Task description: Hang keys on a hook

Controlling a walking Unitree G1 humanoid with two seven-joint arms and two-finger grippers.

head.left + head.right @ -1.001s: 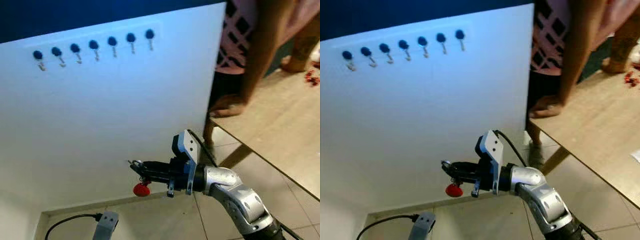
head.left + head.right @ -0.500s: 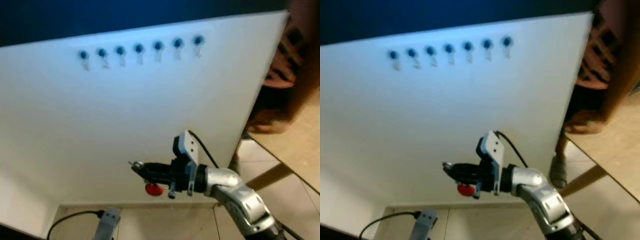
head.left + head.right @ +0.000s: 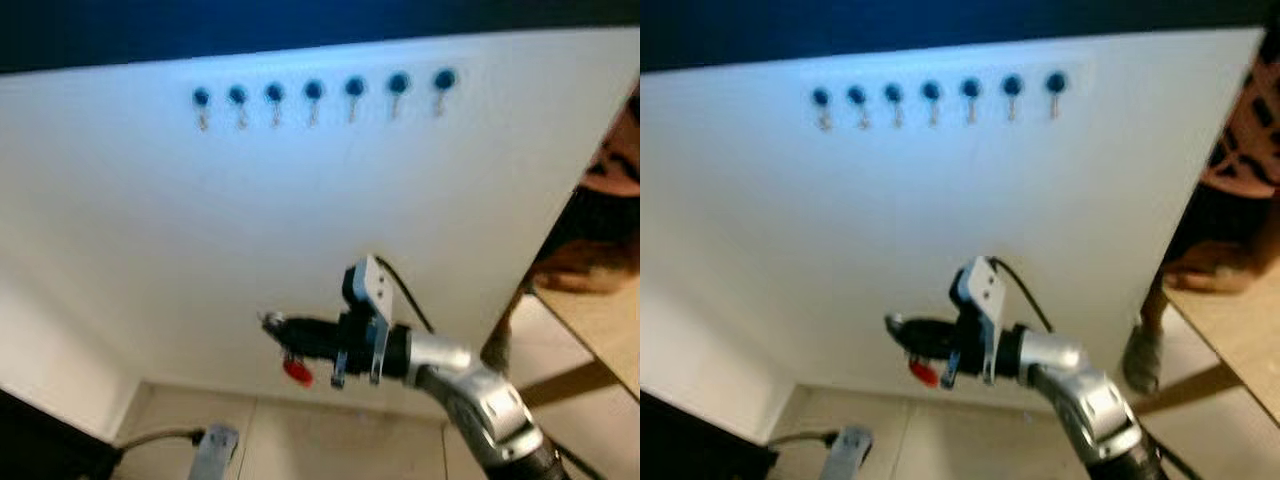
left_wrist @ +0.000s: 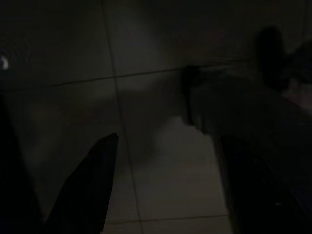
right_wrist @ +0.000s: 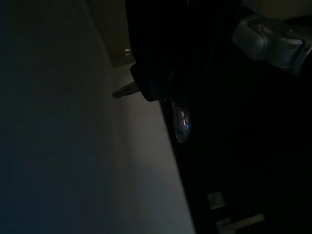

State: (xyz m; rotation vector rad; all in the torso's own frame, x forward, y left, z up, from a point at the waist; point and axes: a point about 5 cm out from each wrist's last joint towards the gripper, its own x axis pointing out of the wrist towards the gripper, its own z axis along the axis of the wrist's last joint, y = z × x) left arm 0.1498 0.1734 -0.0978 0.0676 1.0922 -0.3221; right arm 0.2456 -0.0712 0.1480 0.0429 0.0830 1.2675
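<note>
A big white board [image 3: 300, 230] stands in front of the robot and takes up most of the head views. Near its top edge runs a row of seven hooks [image 3: 314, 98], each with a dark blue round head and a small metal hook hanging below it. All the hooks look bare, though the picture is a bit blurry.

The robot's right arm [image 3: 470, 385] reaches up from the lower right, silver and bent at the elbow, with the forearm lying flat and pointing to the robot's left. The right gripper [image 3: 285, 333] is far below the row of hooks, in front of the lower part of the board. Its black fingers are pressed together on the keys [image 3: 272, 322]. A bit of shiny metal sticks out at the fingertips, and a small red tag [image 3: 297, 372] hangs down just under the fingers.

The left gripper [image 3: 212, 452] hangs low near the tiled floor [image 3: 340, 440]. In the dark left wrist view its two fingers [image 4: 92, 180] stand apart with nothing between them.

At the right edge, part of a person [image 3: 600, 230] stands beside a wooden table [image 3: 600, 320].
</note>
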